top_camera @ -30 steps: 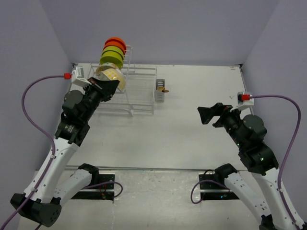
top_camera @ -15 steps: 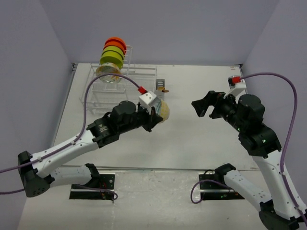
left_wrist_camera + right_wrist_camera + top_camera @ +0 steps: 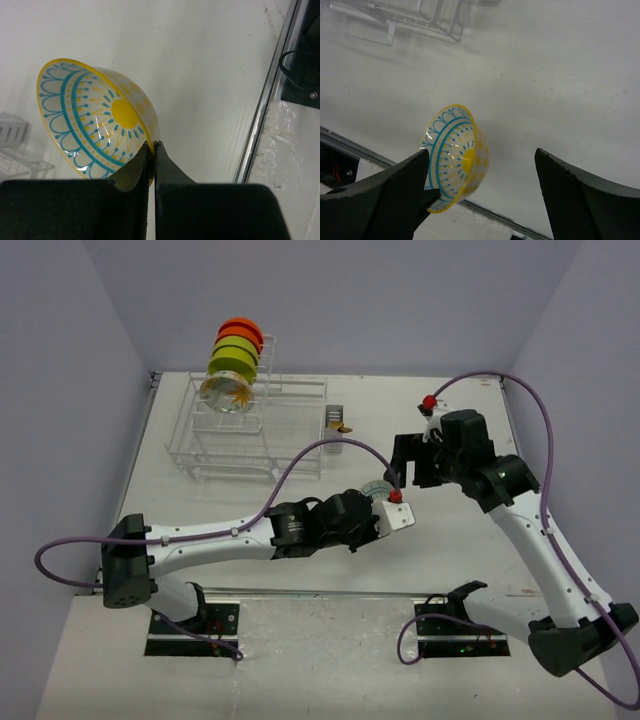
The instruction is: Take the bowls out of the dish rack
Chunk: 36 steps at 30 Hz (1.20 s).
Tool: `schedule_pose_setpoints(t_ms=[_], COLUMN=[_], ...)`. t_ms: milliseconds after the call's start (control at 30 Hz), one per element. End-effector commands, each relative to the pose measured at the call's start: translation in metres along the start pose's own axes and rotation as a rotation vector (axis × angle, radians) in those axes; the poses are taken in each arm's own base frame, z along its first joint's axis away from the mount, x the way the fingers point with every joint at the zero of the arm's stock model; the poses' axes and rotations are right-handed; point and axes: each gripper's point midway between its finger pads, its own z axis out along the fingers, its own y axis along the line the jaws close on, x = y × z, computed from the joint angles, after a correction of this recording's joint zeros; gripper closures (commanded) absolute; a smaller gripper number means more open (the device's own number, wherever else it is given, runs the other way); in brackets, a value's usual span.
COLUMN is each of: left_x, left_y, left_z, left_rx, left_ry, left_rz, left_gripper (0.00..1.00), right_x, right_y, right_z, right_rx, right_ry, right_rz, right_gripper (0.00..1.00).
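Note:
My left gripper is shut on the rim of a cream bowl with a blue and yellow flower pattern inside. It holds the bowl tilted on its side above the middle of the table. My right gripper stands open just right of it. In the right wrist view the bowl lies between its wide fingers, close to the left finger. The white wire dish rack stands at the back left. Its tower holds orange-red bowls, lime-green bowls and a patterned bowl.
A small grey cutlery caddy hangs on the rack's right end. A metal rail marks the table's near edge, with the arm bases on the near side of it. Purple walls close in the left, back and right sides.
My left arm has swung from the rack to the table's middle with the cream bowl in its grip. My right arm has moved left towards the bowl, its jaws slightly narrower.

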Motion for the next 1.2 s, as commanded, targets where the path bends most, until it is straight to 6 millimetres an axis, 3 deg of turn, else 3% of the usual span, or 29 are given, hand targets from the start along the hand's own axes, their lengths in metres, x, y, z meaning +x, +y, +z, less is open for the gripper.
schedule_pose_setpoints(t_ms=[0,133,167,233,267,367,500,533,600,633,700,733,767,800,867,933,967,1033,1067,1100,1133,1167], left_x=[-0.051,-0.053,-0.053,-0.053,-0.050,-0.051,-0.049,-0.048,-0.046,-0.046,-0.048,-0.050,-0.050,-0.051,-0.048,-0.052,-0.044,-0.051,-0.035,-0.041,-0.038,-0.039], left_y=[0.011,0.010,0.011,0.013,0.014,0.017,0.023,0.027,0.037,0.040,0.047,0.050,0.061,0.065,0.084,0.102,0.107,0.131,0.136,0.152,0.158,0.164], left_z=[-0.003,0.004,0.004,0.005,0.005,0.005,0.006,0.006,0.002,-0.001,-0.015,-0.022,-0.037,-0.045,-0.072,-0.097,-0.111,-0.142,-0.154,-0.172,-0.188,-0.198], left_rx=[-0.059,-0.057,-0.061,-0.070,-0.078,-0.088,-0.135,-0.158,-0.221,-0.242,-0.286,-0.312,-0.388,-0.420,-0.546,-0.668,-0.718,-0.827,-0.868,-0.907,-0.939,-0.955], left_ry=[-0.110,-0.086,-0.083,-0.072,-0.057,-0.044,-0.029,-0.021,-0.012,-0.013,-0.029,-0.036,-0.041,-0.045,-0.044,-0.074,-0.062,-0.084,-0.028,-0.052,-0.061,-0.085], left_rz=[0.144,0.173,0.177,0.185,0.193,0.189,0.158,0.150,0.108,0.093,0.043,0.023,-0.033,-0.064,-0.141,-0.257,-0.330,-0.459,-0.529,-0.593,-0.614,-0.637], left_gripper=[1.00,1.00,1.00,1.00,1.00,1.00,1.00,0.95,0.50,0.01,0.00,0.00,0.00,0.00,0.00,0.00,0.00,0.00,0.00,0.00,0.00,0.00], right_x=[0.023,0.047,0.054,0.059,0.062,0.063,0.050,0.046,0.032,0.021,0.010,-0.005,-0.012,-0.032,-0.045,-0.066,-0.070,-0.076,-0.078,-0.079,-0.093,-0.083], right_y=[0.006,-0.003,-0.004,-0.009,-0.012,-0.017,-0.018,-0.021,-0.025,-0.034,-0.050,-0.058,-0.085,-0.095,-0.127,-0.146,-0.161,-0.179,-0.190,-0.195,-0.202,-0.212], right_z=[0.009,0.024,0.027,0.028,0.029,0.030,0.029,0.029,0.035,0.042,0.052,0.060,0.061,0.065,0.075,0.088,0.108,0.129,0.151,0.162,0.167,0.188], right_rx=[-0.032,0.035,0.043,0.070,0.092,0.116,0.133,0.154,0.170,0.185,0.199,0.196,0.242,0.247,0.323,0.359,0.405,0.428,0.442,0.432,0.429,0.449], right_ry=[0.105,0.201,0.229,0.244,0.257,0.254,0.172,0.149,0.092,0.058,0.018,-0.041,-0.077,-0.163,-0.231,-0.308,-0.286,-0.263,-0.230,-0.214,-0.233,-0.189], right_rz=[-0.049,-0.083,-0.090,-0.087,-0.091,-0.092,-0.071,-0.063,-0.035,0.017,0.091,0.155,0.236,0.304,0.394,0.469,0.504,0.574,0.592,0.603,0.608,0.617], right_gripper=[0.15,0.27,0.42,0.58,0.76,1.00,1.00,1.00,1.00,1.00,1.00,1.00,1.00,1.00,1.00,1.00,1.00,1.00,1.00,1.00,1.00,1.00])
